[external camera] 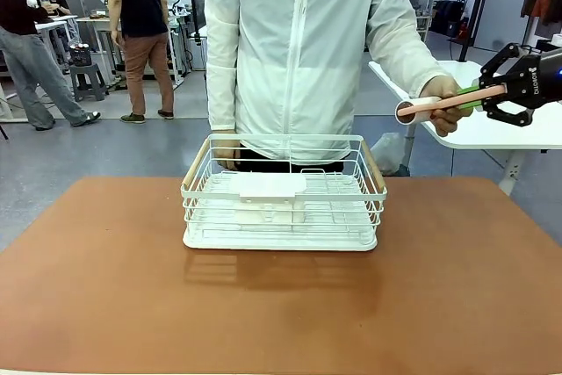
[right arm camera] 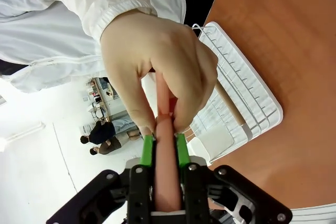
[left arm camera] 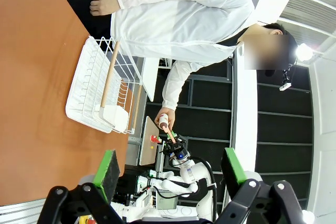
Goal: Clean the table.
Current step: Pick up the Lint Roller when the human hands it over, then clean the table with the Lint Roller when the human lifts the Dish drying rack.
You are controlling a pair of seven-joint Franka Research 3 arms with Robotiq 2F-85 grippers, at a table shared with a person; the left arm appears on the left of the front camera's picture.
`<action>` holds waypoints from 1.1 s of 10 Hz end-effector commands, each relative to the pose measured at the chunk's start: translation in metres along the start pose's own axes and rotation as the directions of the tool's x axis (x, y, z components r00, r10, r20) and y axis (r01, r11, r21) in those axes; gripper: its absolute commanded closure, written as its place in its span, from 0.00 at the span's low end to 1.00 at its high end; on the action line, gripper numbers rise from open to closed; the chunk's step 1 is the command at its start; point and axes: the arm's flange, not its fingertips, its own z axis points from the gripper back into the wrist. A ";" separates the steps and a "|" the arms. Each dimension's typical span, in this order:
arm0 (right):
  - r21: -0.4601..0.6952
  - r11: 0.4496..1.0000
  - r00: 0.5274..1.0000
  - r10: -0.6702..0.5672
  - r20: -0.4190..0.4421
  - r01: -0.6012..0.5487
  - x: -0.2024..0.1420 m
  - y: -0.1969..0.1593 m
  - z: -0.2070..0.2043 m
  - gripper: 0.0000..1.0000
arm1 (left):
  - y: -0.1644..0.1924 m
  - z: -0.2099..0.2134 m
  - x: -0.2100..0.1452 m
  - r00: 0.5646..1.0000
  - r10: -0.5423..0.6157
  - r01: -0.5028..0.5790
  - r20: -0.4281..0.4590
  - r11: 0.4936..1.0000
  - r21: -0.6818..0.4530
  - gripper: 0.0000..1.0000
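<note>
The reddish-brown table (external camera: 263,305) carries a white wire basket (external camera: 189,208) at its far middle. At the right, above the table's far edge, my right gripper (external camera: 471,97) is shut on the pink handle of a tool (external camera: 439,104) with a white round head. A person's hand (external camera: 450,111) grips the same handle just beyond my fingers. In the right wrist view the pink handle (right arm camera: 164,129) sits between the green pads (right arm camera: 148,148), with the hand (right arm camera: 152,61) wrapped around it. My left gripper (left arm camera: 170,169) hangs open above the table (left arm camera: 31,77), holding nothing.
The person in a white jacket (external camera: 299,41) stands behind the basket, the other hand (external camera: 226,151) hanging at their side. A white-topped table (external camera: 518,129) stands at the right. Other people stand far off at the back left.
</note>
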 end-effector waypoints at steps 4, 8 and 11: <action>0.003 1.000 1.000 0.001 0.001 -0.001 0.000 0.001 0.001 0.99 | -0.001 0.004 0.000 1.000 -0.008 0.008 -0.009 1.000 -0.016 0.00; 0.003 1.000 1.000 0.001 0.001 -0.001 0.000 0.001 0.001 0.99 | -0.001 0.004 0.000 1.000 -0.008 0.008 -0.009 1.000 -0.016 0.00; 0.003 1.000 1.000 0.001 0.001 -0.001 0.000 0.001 0.001 0.99 | -0.001 0.004 0.000 1.000 -0.008 0.008 -0.009 1.000 -0.016 0.00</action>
